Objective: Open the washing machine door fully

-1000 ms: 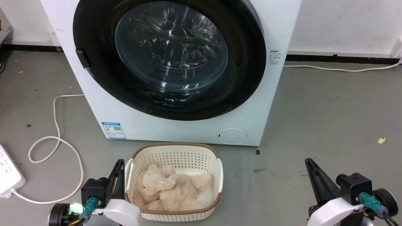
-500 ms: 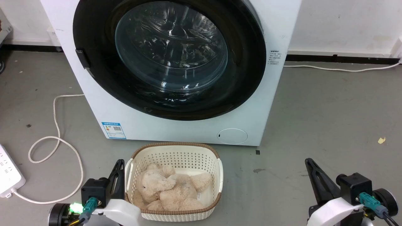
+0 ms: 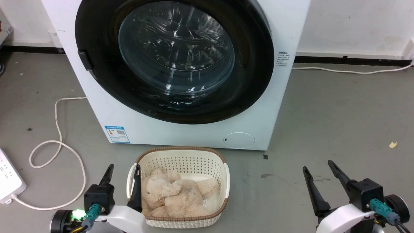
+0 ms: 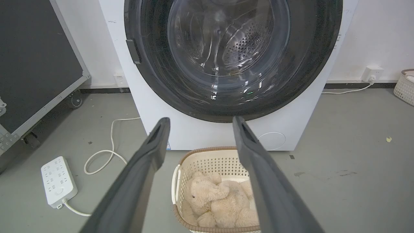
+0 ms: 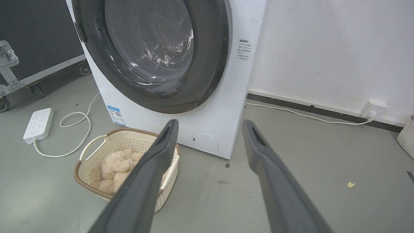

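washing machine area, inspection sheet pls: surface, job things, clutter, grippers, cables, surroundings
surface: grey floor, a few scraps and marks
job's things: washing machine door looks shut against the washer
clutter: basket holding a plush toy, in front of the washer
grippers: left gripper open, empty, by the basket's left edge; right gripper open, empty, over bare floor
cables: power strip with looped cord; wall cord to a socket
surroundings: white wall; black wheeled case

Counted are one washing machine (image 3: 194, 132) with one washing machine door (image 3: 174, 61) and one round flap (image 3: 239, 140); two baskets, near basket (image 3: 181, 149) at lower centre, far basket (image 4: 404, 85) at right edge; one plush toy (image 3: 174, 194); one power strip (image 3: 8, 176); two hands, left hand (image 3: 125, 166) and right hand (image 3: 317, 165).
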